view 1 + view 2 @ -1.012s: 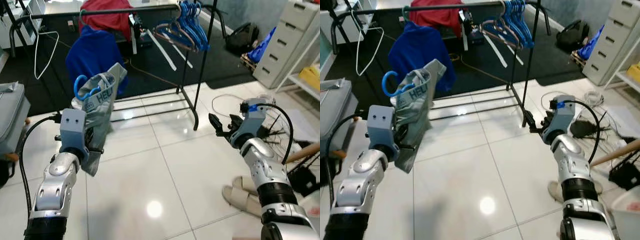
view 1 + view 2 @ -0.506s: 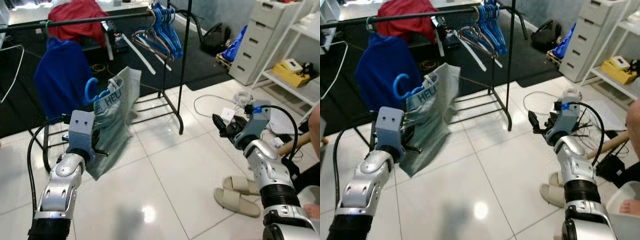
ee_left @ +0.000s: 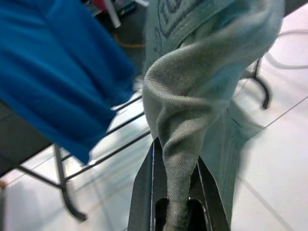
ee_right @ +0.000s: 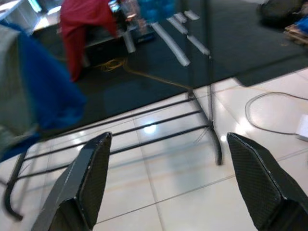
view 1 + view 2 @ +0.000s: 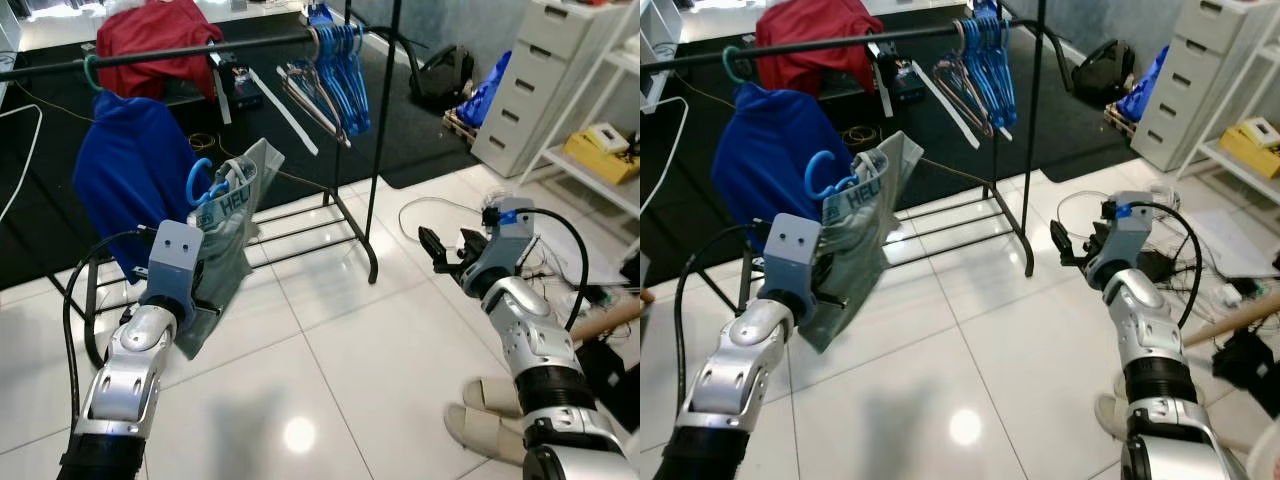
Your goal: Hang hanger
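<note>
Carrying step: left end effector [image 5: 205, 262] clamps the grey-green garment [image 5: 228, 245] on its blue plastic hanger [image 5: 203, 180], below the black clothes rail [image 5: 200, 48]; right end effector [image 5: 440, 250] spread wide, empty. Next: raise hook over rail

Black rack [image 5: 372, 150] on white tiles as landmark. Behind its rail: red garment [image 5: 150, 45]. On its rail: blue garment [image 5: 125, 175], bunch of blue hangers [image 5: 340, 65] near the upright. Right of rack: white drawers [image 5: 525, 85], black bag [image 5: 445, 72], loose cables [image 5: 440, 210]. Farther right, near the lower edge: beige slippers [image 5: 485, 415].
</note>
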Controlling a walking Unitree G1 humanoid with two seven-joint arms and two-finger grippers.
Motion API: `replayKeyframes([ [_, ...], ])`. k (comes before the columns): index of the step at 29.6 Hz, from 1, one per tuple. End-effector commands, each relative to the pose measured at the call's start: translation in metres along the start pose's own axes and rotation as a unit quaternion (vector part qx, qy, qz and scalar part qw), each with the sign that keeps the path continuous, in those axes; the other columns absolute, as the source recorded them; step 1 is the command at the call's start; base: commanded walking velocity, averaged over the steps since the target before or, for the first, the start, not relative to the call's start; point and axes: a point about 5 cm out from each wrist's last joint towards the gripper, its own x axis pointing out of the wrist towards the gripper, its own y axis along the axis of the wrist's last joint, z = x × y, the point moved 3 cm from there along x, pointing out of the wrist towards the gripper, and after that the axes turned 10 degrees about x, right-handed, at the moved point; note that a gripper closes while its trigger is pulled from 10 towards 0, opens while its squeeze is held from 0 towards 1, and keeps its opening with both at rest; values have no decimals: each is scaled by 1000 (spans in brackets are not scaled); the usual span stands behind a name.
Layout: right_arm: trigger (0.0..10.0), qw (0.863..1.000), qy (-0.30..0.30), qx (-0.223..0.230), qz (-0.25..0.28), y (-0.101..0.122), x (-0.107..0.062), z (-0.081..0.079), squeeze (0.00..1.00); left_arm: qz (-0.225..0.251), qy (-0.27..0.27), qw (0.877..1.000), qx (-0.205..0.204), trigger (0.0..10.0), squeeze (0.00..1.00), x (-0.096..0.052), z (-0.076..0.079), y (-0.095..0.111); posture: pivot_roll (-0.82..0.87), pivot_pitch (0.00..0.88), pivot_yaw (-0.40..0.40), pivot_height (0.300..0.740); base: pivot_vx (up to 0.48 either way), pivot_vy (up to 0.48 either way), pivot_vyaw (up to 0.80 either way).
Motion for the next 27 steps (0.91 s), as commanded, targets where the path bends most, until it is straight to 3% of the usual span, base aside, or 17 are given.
replayKeyframes([
  [1,10000,1000,-7,-3,-3,-2,-3,5,0,-9,-2,1000,7,10000,0,1,2,-3,-72,109,-11,740,337,0,0],
  [27,10000,1000,3,2,-9,-7,-3,3,0,-33,-6,999,12,10000,0,3,5,-11,-73,88,-5,740,342,0,0],
])
